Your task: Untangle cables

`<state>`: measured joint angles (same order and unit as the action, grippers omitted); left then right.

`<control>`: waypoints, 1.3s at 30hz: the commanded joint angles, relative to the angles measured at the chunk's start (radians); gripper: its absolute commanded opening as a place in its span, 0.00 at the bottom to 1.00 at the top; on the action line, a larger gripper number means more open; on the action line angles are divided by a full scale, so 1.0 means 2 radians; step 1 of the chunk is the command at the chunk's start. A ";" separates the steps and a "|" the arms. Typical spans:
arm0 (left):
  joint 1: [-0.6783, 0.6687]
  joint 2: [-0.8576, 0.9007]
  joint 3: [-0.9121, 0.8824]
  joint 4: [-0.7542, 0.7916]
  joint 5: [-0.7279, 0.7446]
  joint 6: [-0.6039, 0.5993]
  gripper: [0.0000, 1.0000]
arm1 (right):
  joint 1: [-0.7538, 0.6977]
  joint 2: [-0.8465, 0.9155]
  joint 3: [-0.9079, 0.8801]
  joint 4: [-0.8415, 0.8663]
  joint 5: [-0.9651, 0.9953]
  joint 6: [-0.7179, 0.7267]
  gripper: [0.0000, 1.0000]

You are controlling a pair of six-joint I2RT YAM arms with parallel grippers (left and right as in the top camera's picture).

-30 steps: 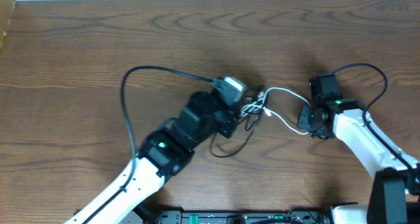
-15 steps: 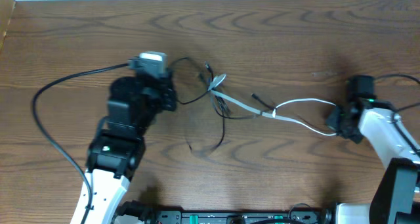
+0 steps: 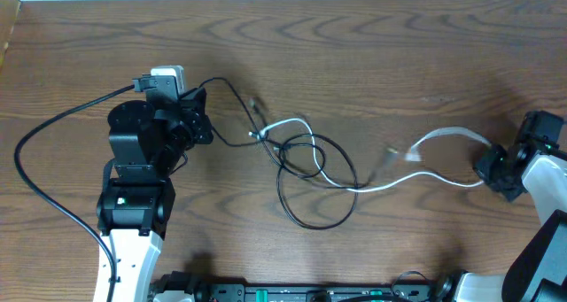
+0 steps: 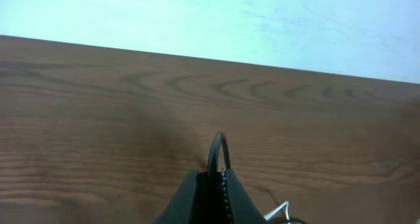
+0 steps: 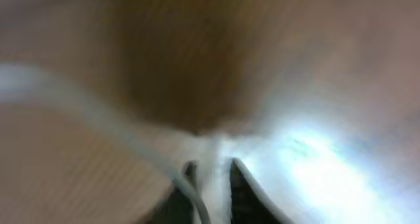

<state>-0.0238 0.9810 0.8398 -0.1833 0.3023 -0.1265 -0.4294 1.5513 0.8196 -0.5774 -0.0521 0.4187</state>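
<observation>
Pinched shut on black cable (image 4: 220, 137) in left tool (image 4: 211, 178); opening around white cable (image 3: 372, 188) in right tool (image 3: 487, 171), blurred up close; looped loosely across tabletop (image 3: 399, 54).

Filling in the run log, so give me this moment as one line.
left tool shut on black cable | right tool opening on white cable | both cables spread across table, crossing in loops mid-table | untangling not done

Behind their fingers (image 4: 187, 201), left arm (image 3: 133, 222) and right arm (image 3: 547, 174) ran black, then white; the left bore a green light (image 3: 121, 198) and thick black cable (image 3: 35, 138).
</observation>
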 commanded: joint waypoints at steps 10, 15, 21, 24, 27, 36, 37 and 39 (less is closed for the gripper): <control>0.003 0.002 0.002 0.001 0.084 -0.007 0.08 | 0.029 0.002 -0.002 0.057 -0.491 -0.345 0.99; 0.002 0.002 0.002 0.002 0.094 -0.025 0.08 | 0.085 0.002 -0.002 0.056 -0.495 -0.368 0.99; 0.002 0.002 0.002 0.023 0.142 -0.037 0.08 | 0.187 0.002 -0.002 0.057 -0.406 -0.343 0.99; 0.002 0.002 0.002 0.027 0.146 -0.039 0.08 | 0.237 0.002 -0.002 0.059 -0.302 -0.266 0.99; 0.002 0.002 0.002 0.026 0.146 -0.039 0.08 | 0.282 0.002 -0.002 0.059 -0.261 -0.247 0.99; 0.002 0.002 0.002 0.002 0.147 -0.039 0.09 | 0.348 0.002 -0.002 0.078 -0.220 -0.186 0.99; 0.002 0.002 0.002 -0.002 0.147 -0.039 0.09 | 0.352 0.002 -0.002 0.086 -0.219 -0.178 0.98; 0.002 0.002 0.002 -0.010 0.147 -0.039 0.09 | 0.361 0.002 -0.002 0.106 -0.209 -0.154 0.97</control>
<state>-0.0223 0.9825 0.8398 -0.1928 0.5781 -0.1947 0.2695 1.5513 0.8188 -0.3901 -0.5144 0.0193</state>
